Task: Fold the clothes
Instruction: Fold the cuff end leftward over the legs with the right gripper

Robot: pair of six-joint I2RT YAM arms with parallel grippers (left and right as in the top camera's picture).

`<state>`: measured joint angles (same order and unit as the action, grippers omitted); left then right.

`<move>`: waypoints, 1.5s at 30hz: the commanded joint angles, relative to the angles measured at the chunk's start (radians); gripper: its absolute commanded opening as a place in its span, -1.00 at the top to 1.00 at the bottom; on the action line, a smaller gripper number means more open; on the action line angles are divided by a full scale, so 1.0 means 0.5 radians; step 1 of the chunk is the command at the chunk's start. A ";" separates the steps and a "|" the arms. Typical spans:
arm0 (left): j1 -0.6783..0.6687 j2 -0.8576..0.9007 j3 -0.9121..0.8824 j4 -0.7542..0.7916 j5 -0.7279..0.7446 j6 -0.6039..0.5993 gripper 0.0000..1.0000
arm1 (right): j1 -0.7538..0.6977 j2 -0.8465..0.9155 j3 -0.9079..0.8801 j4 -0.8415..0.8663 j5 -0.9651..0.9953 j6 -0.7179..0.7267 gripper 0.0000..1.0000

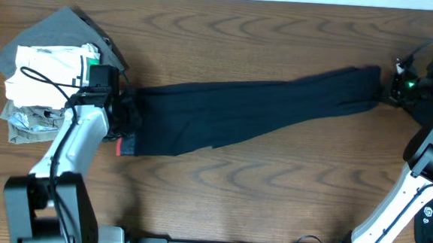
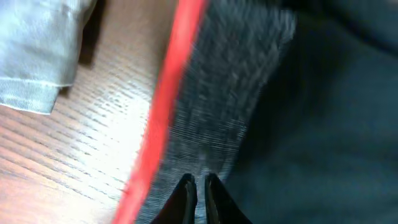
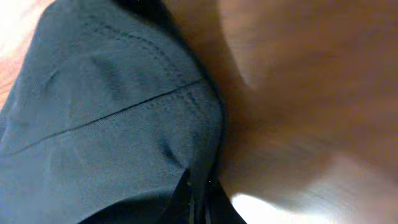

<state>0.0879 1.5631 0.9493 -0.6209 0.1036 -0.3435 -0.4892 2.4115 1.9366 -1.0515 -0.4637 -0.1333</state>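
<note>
Black trousers [image 1: 255, 109] — ends gripped by left hand [image 2: 198, 182], right hand [image 3: 198, 184].

Blurred waistband [image 2: 230, 106], left wrist view

Trousers [image 1: 255, 109] span the table [image 1: 257, 192] left to right across its middle; bare wood lies open along far and near edges; a heap of garments [image 1: 47, 57] blocks the far-left corner.

right claw [image 3: 198, 202] is pinching the edge of the black trousers [image 3: 106, 118], blurry wooden tabletop [image 3: 311, 93] showing beside them
</note>
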 commanded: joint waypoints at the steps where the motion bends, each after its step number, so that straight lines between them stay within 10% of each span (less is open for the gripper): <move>1: 0.000 -0.125 0.025 0.011 0.049 0.027 0.81 | -0.162 -0.240 0.039 0.007 0.283 0.182 0.98; 14: -0.002 -0.208 0.025 0.017 0.140 0.027 0.81 | -0.313 -0.665 0.039 -0.255 0.336 0.067 0.97; 45: -0.002 -0.208 0.024 -0.021 0.139 0.026 0.80 | 1.305 -0.703 -0.095 -0.710 0.674 0.011 0.95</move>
<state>0.0879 1.4693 0.9493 -0.6277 0.1703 -0.3397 0.1448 2.0632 1.9137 -1.4036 -0.1371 -0.1387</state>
